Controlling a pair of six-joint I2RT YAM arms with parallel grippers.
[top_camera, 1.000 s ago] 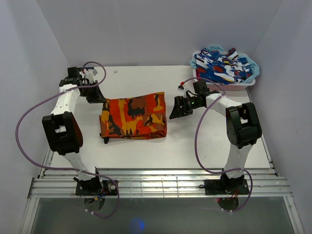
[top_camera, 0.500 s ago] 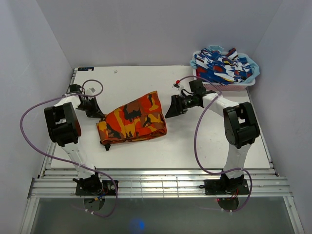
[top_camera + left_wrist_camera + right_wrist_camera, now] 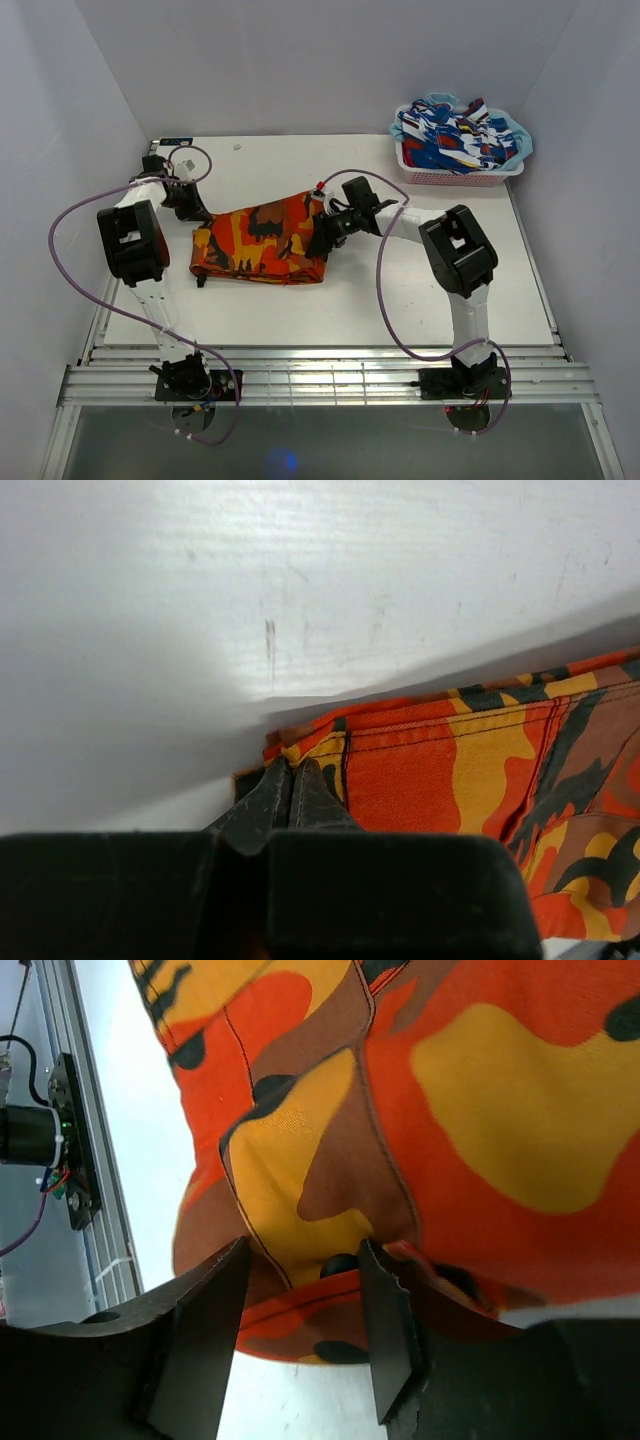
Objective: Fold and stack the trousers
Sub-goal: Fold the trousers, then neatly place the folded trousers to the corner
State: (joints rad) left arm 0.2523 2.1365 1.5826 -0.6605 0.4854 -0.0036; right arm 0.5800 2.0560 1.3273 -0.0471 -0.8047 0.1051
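Note:
The trousers (image 3: pixel 258 243) lie folded into a compact orange, red and yellow camouflage bundle on the white table, left of centre. My left gripper (image 3: pixel 200 216) is at their far left corner; in the left wrist view its jaws (image 3: pixel 290 778) are shut, pinching the corner of the trousers (image 3: pixel 440 780). My right gripper (image 3: pixel 322 238) is at their right edge. In the right wrist view it (image 3: pixel 300 1305) is open, its fingers (image 3: pixel 200 1340) astride the folded edge of the trousers (image 3: pixel 440 1110) without closing on it.
A pink basket (image 3: pixel 458 178) heaped with blue, white and red clothes stands at the back right corner. White walls close in the table on three sides. Purple cables loop beside both arms. The metal rail (image 3: pixel 300 378) runs along the near edge.
The trousers have slid left and turned, their left corner held by my left gripper. My right gripper has moved left from beside the basket onto the trousers' right edge.

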